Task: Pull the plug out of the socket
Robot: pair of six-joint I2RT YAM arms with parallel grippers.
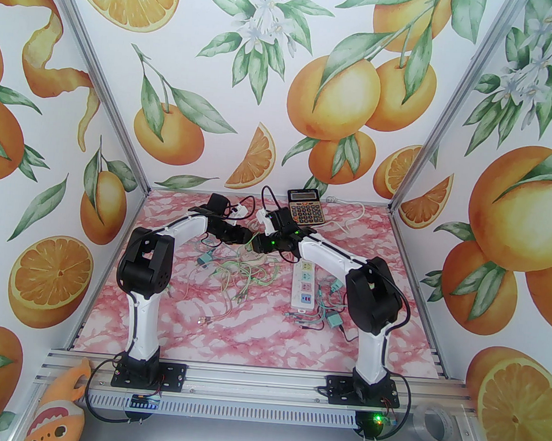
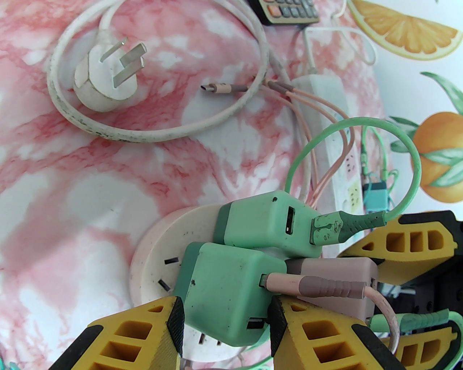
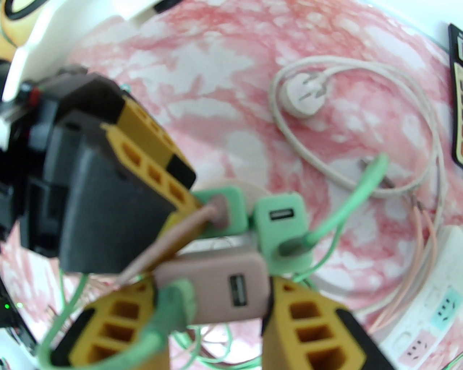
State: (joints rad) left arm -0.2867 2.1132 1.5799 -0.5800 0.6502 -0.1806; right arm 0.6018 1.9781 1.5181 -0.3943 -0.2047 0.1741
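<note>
Left hand [image 2: 226,319] clamped on green plug [image 2: 224,285], which is seated in round socket [image 2: 152,249] on table [image 2: 72,202]. Right hand [image 3: 213,300] clamped on pink charger [image 3: 217,285]. Risk: light socket lifts with the plug, and tangled cables [image 2: 325,144] drag the neighbours. Left wrist view gives the socket slots; right wrist view gives the pink grip.

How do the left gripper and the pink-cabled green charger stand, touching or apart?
Touching. Left wrist view: both pads of the left gripper press the green charger's sides.

No readable text, calculator [image 1: 306,207] brand line and key legends too small to make out
</note>
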